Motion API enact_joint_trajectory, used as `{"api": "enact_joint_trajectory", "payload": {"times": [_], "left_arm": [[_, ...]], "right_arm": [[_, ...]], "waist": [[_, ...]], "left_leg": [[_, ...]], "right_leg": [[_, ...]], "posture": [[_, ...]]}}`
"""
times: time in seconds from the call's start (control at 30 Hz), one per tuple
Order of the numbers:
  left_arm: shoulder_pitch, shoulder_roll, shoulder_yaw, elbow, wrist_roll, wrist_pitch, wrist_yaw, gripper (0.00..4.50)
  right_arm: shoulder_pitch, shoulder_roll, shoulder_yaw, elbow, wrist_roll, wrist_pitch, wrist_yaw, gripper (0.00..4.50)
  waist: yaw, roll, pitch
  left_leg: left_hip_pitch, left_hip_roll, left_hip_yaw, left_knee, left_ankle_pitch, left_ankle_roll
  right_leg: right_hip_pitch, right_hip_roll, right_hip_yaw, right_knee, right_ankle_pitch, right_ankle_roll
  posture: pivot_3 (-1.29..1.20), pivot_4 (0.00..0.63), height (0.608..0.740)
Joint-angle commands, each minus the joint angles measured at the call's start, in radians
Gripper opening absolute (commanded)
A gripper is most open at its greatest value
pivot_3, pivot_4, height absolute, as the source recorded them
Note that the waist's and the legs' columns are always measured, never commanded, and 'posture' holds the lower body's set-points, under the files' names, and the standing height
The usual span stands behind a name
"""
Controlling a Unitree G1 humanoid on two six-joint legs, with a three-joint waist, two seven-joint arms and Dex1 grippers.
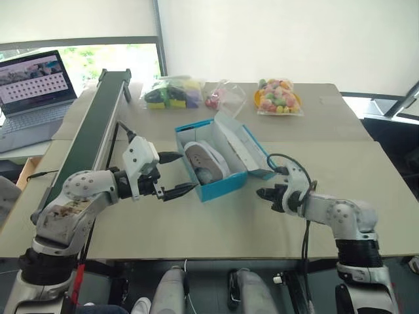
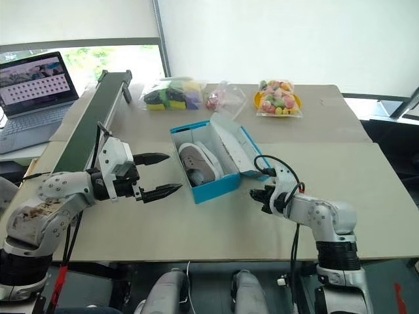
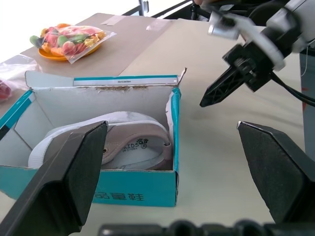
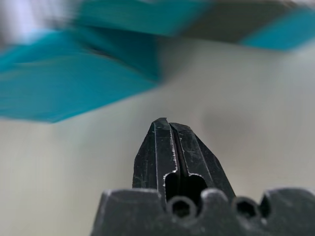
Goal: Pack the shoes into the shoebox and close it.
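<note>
Lying open near the middle of the table, the shoebox is running its long axis diagonally, from the near right back toward the far left, with its hinged lid folded back open along the right-hand long side. Inside it the shoes are resting along the same axis, grey-taupe uppers and pale soles showing; from the left wrist view one shoe is sitting sideways on, and I cannot tell which end is the toe. The left gripper is hovering just beside the box's near left corner, fingers spread wide apart and holding nothing, one fingertip level with the box wall and the other nearer the robot; its arm is reaching in from the left with the wrist roughly level. The right gripper is sitting low over the table just off the box's near right corner, not touching it, its fingers pressed together and empty, pointing toward the box with the forearm angled down. A dark-green conveyor belt is running along the left, with bags of coloured items at the far edge.
</note>
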Motion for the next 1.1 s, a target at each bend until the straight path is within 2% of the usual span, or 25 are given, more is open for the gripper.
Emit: {"api": "enact_joint_trajectory", "payload": {"times": [0.03, 0.13, 0.27, 0.4, 0.63, 0.8, 0.9, 0.97, 1.03, 1.1], "left_arm": [[-0.029, 0.010, 0.016, -0.019, -0.004, -0.005, -0.004, 4.50], [-0.027, 0.015, 0.023, -0.021, -0.005, -0.004, -0.004, 4.50], [-0.023, 0.017, 0.025, -0.025, -0.004, -0.003, -0.001, 4.50], [-0.023, 0.019, 0.027, -0.026, -0.004, -0.004, 0.001, 4.50], [-0.020, 0.020, 0.026, -0.029, -0.005, -0.004, 0.002, 4.50], [-0.017, 0.019, 0.025, -0.032, -0.004, -0.002, 0.006, 4.50], [-0.014, 0.017, 0.023, -0.038, -0.004, 0.000, 0.011, 4.50], [-0.011, 0.018, 0.024, -0.043, -0.005, 0.001, 0.014, 4.50], [-0.004, 0.018, 0.030, -0.052, -0.008, 0.006, 0.022, 4.50], [0.005, 0.021, 0.039, -0.065, -0.013, 0.015, 0.033, 4.50]], "right_arm": [[-0.078, 0.032, -0.020, 0.136, -0.111, -0.120, -0.026, 0.04], [-0.120, 0.099, -0.108, 0.254, -0.110, -0.191, -0.041, 0.04], [-0.196, 0.202, -0.315, 0.403, -0.013, -0.278, -0.088, 0.04], [-0.261, 0.249, -0.479, 0.510, 0.059, -0.389, -0.132, 0.04], [-0.319, 0.355, -0.622, 0.507, 0.200, -0.549, -0.101, 0.04], [-0.311, 0.434, -0.604, 0.370, 0.320, -0.527, -0.017, 0.04], [-0.284, 0.453, -0.541, 0.239, 0.362, -0.493, 0.065, 0.04], [-0.257, 0.446, -0.478, 0.138, 0.373, -0.471, 0.144, 0.04], [-0.207, 0.404, -0.343, -0.034, 0.357, -0.427, 0.276, 0.04], [-0.183, 0.360, -0.250, -0.092, 0.318, -0.401, 0.337, 0.04]], "waist": [[-0.003, 0.000, 0.000], [-0.004, -0.001, -0.001], [-0.004, -0.001, -0.001], [-0.005, -0.001, -0.001], [-0.010, -0.001, 0.000], [-0.015, 0.000, 0.000], [-0.015, 0.001, 0.000], [-0.015, 0.001, 0.000], [-0.014, 0.001, 0.000], [-0.013, 0.002, 0.001]], "left_leg": [[-0.003, -0.001, 0.000, 0.000, 0.004, 0.006], [-0.003, -0.001, 0.001, 0.001, 0.004, 0.007], [-0.003, 0.000, 0.000, 0.002, 0.004, 0.007], [-0.001, 0.000, 0.000, 0.002, 0.003, 0.006], [-0.002, 0.000, 0.000, 0.002, 0.004, 0.007], [-0.003, 0.000, -0.001, 0.002, 0.005, 0.007], [-0.003, 0.000, -0.001, 0.002, 0.005, 0.007], [-0.003, 0.000, -0.001, 0.002, 0.005, 0.007], [-0.003, 0.001, -0.001, 0.002, 0.004, 0.007], [-0.003, 0.001, -0.001, 0.001, 0.004, 0.007]], "right_leg": [[-0.002, 0.000, 0.001, 0.000, 0.002, 0.003], [-0.002, 0.000, 0.002, 0.000, 0.004, 0.006], [-0.001, 0.001, 0.002, 0.001, 0.004, 0.006], [-0.001, 0.001, 0.002, 0.002, 0.002, 0.002], [-0.002, 0.002, 0.003, 0.003, 0.004, 0.006], [-0.003, 0.002, 0.003, 0.004, 0.003, 0.005], [-0.003, 0.002, 0.003, 0.005, 0.003, 0.005], [-0.003, 0.002, 0.003, 0.005, 0.003, 0.005], [-0.003, 0.002, 0.003, 0.005, 0.003, 0.005], [-0.004, 0.002, 0.003, 0.004, 0.002, 0.002]], "posture": [[0.00, 0.150, 0.681], [0.00, 0.150, 0.681], [0.00, 0.150, 0.681], [0.00, 0.150, 0.681], [0.00, 0.150, 0.681], [0.00, 0.150, 0.681], [0.00, 0.150, 0.681], [0.00, 0.150, 0.681], [0.00, 0.150, 0.681], [0.00, 0.150, 0.681]]}}
